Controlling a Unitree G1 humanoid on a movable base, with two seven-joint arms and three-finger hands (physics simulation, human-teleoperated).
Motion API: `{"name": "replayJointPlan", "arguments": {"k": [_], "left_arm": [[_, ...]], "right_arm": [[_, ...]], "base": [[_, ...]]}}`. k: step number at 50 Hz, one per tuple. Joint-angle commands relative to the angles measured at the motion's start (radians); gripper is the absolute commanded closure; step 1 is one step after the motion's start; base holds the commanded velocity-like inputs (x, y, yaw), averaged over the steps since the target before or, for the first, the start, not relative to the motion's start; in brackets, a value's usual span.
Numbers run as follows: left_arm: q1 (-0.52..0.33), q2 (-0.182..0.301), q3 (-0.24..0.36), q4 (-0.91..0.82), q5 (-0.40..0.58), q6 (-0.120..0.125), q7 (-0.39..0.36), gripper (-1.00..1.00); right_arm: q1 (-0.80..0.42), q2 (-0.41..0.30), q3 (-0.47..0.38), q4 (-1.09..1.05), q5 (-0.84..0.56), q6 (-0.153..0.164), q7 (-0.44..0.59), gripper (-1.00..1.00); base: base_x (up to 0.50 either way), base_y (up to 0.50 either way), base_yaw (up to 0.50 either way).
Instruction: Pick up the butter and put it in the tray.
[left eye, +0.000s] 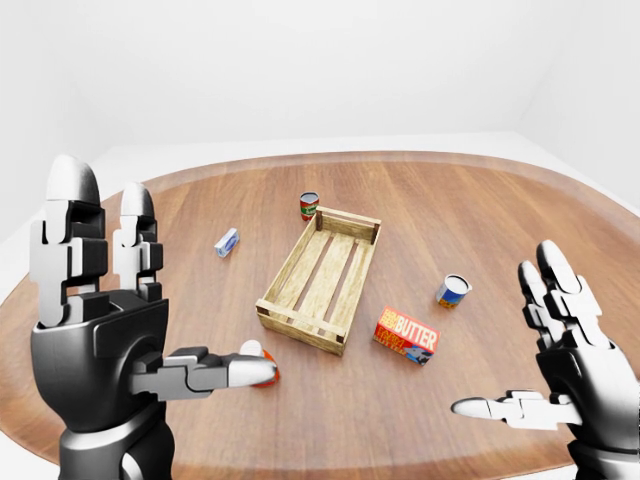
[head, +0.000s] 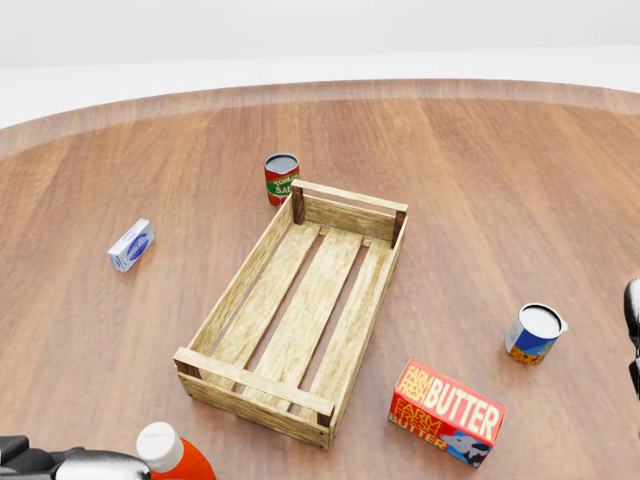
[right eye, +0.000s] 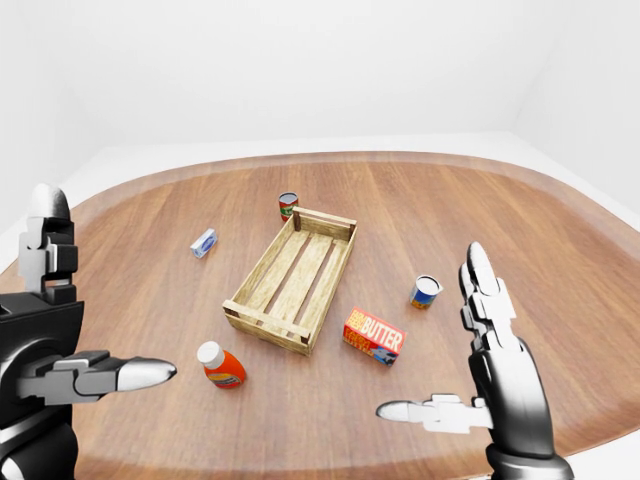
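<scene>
Judging the butter (head: 448, 413) a light, stiff carton, I'd pinch its long sides; it lies ahead-left of my right hand (right eye: 490, 375), both hands spread, empty.

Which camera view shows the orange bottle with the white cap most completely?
The right-eye view: the orange bottle with the white cap stands fully clear there. In the head view the bottom edge cuts it, and in the left-eye view the left hand hides most of it.

left hand (left eye: 105, 330): dark grey blocky palm, glossy silver-white rounded fingertips (three fingers)
right hand (right eye: 500, 385): same dark grey shell, pale segmented fingers, black joints between segments
</scene>
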Motion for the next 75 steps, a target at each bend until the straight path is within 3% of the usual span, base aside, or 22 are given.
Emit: {"name": "replayJointPlan", "arguments": {"k": [1,2,7,10,11,14,22,49,75], "left_arm": [[-0.046,0.001,-0.022,0.118,0.020,0.000,0.033,-1.00],[-0.042,0.000,-0.028,0.118,0.025,0.000,0.033,-1.00],[-0.051,0.002,-0.022,0.129,0.022,0.000,0.033,-1.00],[-0.049,0.002,-0.021,0.115,0.019,0.000,0.034,-1.00],[-0.049,0.001,-0.020,0.114,0.017,0.000,0.033,-1.00],[-0.052,0.001,-0.016,0.115,0.014,0.000,0.034,-1.00],[-0.054,0.002,-0.013,0.116,0.011,0.000,0.035,-1.00],[-0.053,0.002,-0.011,0.117,0.011,0.000,0.034,-1.00],[-0.054,0.001,-0.011,0.116,0.011,0.000,0.035,-1.00]], "right_arm": [[-0.016,0.108,-0.299,0.321,-0.041,-0.096,0.240,-1.00],[-0.034,0.097,-0.320,0.333,-0.017,-0.083,0.251,-1.00],[-0.069,0.079,-0.333,0.370,-0.062,-0.092,0.242,-1.00],[-0.085,0.056,-0.323,0.390,-0.091,-0.078,0.226,-1.00],[-0.093,0.043,-0.325,0.372,-0.095,-0.047,0.224,-1.00],[-0.106,0.025,-0.325,0.363,-0.105,-0.018,0.218,-1.00],[-0.130,-0.008,-0.294,0.386,-0.150,0.010,0.193,-1.00],[-0.161,-0.092,-0.129,0.514,-0.285,0.010,0.093,-1.00],[-0.211,-0.167,-0.060,0.708,-0.328,0.010,0.033,-1.00]], "base": [[0.00,0.00,0.00],[0.00,0.00,0.00],[0.00,0.00,0.00],[0.00,0.00,0.00],[0.00,0.00,0.00],[0.00,0.00,0.00],[0.00,0.00,0.00],[0.00,0.00,0.00],[0.00,0.00,0.00]]}}
